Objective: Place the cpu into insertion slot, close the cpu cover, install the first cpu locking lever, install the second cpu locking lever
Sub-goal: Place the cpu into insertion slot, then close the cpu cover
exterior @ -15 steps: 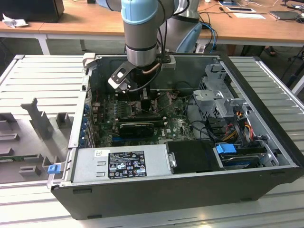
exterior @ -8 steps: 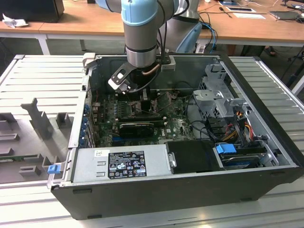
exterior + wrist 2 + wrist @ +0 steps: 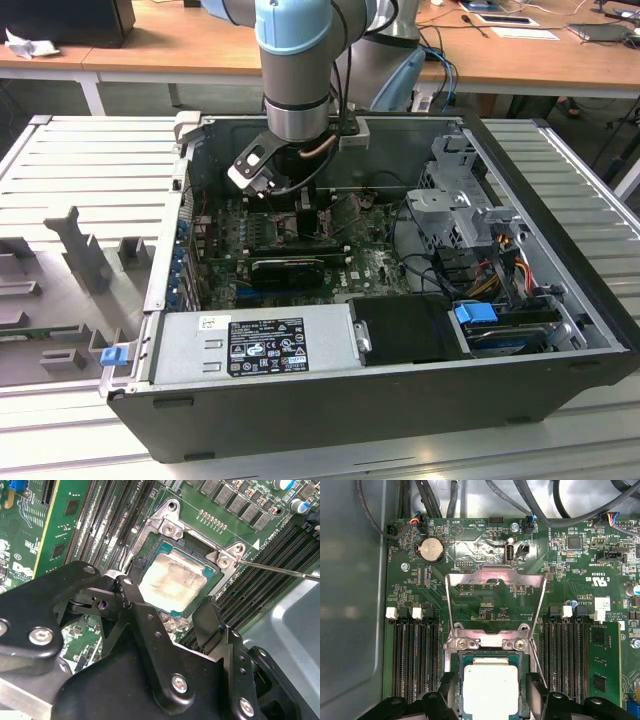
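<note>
Open computer case [image 3: 400, 405] on a ribbed bench, with the arm [image 3: 295, 60] reaching down into it from the far side. The gripper [image 3: 308, 215] is low over the motherboard [image 3: 370, 265], around the middle of the case and a little toward the exterior view's left. In both wrist views the cpu [image 3: 490, 687] [image 3: 172, 582] lies flat in the socket [image 3: 192, 550], pale metal top up. The gripper [image 3: 491, 690] straddles it: claw spread, one black finger on each side of the chip. In the first wrist view the fingers [image 3: 448, 687] stand just beside the socket edges, with a narrow gap to the cpu on both sides, nothing pinched. The cpu cover [image 3: 495, 575] is swung open, not yet closed, with bare board showing through its window. One thin locking lever [image 3: 280, 570] sticks out sideways from a socket corner, unlatched. Memory slots [image 3: 415, 655] flank the socket.
</note>
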You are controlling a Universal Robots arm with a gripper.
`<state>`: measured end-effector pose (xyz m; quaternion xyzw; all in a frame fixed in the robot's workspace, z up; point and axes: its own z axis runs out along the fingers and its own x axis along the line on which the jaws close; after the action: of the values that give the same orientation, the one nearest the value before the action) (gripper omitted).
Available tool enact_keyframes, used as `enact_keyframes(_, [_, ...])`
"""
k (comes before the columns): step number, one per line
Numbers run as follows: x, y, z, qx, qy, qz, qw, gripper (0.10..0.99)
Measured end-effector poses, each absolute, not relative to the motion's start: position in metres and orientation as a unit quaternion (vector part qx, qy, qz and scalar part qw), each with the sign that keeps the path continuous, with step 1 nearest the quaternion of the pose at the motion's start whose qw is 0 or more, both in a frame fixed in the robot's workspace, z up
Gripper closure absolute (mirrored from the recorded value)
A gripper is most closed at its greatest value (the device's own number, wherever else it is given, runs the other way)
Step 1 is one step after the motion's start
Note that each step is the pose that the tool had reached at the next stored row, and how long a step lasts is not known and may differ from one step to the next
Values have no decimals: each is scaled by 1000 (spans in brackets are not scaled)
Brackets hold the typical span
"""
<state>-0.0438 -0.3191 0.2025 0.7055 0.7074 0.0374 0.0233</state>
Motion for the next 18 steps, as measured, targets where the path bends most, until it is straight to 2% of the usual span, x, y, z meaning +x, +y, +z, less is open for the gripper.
enact_keyframes(4, [-44, -319, 209, 705, 707, 37, 23, 431])
enact_keyframes(5, [-44, -319, 211, 706, 707, 37, 23, 565])
enact_keyframes(6, [-44, -319, 213, 706, 707, 37, 23, 624])
enact_keyframes(7, [-44, -319, 216, 706, 707, 36, 22, 745])
enact_keyframes(9, [-44, -319, 218, 706, 707, 35, 21, 863])
enact_keyframes(10, [-44, -319, 221, 706, 707, 35, 21, 980])
enact_keyframes(18, [-43, -319, 226, 706, 707, 35, 21, 980])
